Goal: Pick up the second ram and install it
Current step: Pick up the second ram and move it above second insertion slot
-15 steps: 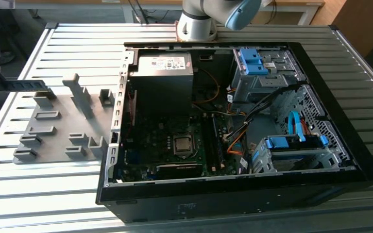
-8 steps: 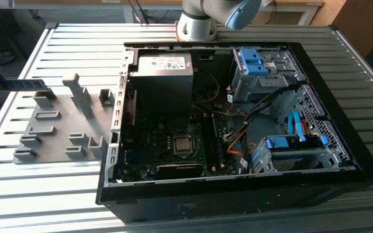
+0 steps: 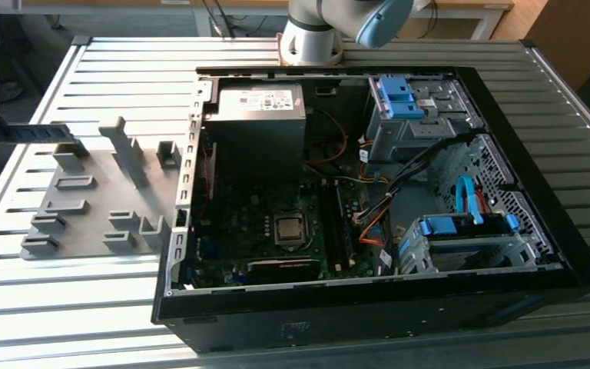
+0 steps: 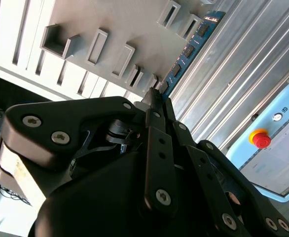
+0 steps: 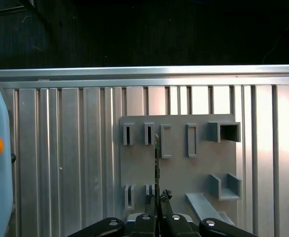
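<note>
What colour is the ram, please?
The ram is blue with a row of dark chips; the second wrist view shows it best.

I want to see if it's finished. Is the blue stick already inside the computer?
No, the blue stick is pinched in the gripper over the gray holder plate, outside the computer case.

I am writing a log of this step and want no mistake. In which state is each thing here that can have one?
gripper: shut on the second ram.
second ram: held by the gripper, outside the computer case, not installed.
computer case: lying on its side, side panel off, inside open to view.
holder plate: lying flat beside the computer case.
</note>
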`<state>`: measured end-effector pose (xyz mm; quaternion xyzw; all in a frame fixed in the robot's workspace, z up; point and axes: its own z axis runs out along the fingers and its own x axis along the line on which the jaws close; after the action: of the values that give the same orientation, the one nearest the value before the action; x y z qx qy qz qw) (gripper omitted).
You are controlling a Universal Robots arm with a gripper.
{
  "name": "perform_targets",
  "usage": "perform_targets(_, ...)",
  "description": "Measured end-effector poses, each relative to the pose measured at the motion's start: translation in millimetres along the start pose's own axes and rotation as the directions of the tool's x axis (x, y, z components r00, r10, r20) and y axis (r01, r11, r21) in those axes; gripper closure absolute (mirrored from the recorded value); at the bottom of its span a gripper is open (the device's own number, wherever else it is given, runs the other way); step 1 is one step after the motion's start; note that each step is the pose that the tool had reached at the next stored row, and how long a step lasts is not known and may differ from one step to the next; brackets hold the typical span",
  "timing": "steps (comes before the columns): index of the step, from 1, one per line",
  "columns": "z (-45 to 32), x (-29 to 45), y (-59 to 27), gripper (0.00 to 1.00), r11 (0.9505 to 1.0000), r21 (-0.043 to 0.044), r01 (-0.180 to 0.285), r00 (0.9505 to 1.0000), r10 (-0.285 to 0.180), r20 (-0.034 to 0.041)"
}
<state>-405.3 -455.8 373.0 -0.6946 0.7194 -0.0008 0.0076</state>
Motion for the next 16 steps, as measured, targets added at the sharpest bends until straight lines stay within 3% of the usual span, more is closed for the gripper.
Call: perform_targets(16,-12.6,-0.1,-0.2,0.86,1.0000,0.0000,0.000,1.0000,0.000,0.0000)
